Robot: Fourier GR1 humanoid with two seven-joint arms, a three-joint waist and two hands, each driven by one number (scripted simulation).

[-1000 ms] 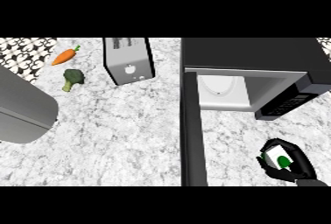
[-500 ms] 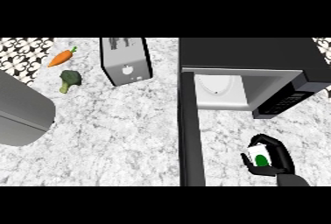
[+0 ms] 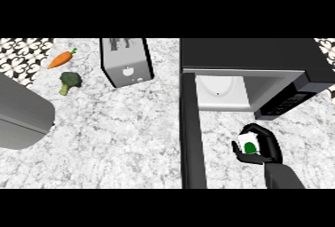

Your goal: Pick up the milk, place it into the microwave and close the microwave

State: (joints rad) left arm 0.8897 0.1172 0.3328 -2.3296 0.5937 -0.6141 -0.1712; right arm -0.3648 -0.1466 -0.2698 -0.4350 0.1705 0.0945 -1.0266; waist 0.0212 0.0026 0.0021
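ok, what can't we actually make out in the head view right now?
- Milk: mostly covered by the right hand curled round it; only a white face with a green mark shows.
- Left hand: not in view at all.
- Microwave cavity: only part of the pale interior shows; its top hides the rest.
- Microwave door: seen edge-on, and cut off at the lower edge.
- Grey object at far left: cut off by the edge, identity unclear.

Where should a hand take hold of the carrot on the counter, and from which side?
Grip the carrot across its thick orange middle, coming straight down from above. It lies flat on the counter, leafy end toward the toaster, with bare surface on both long sides.
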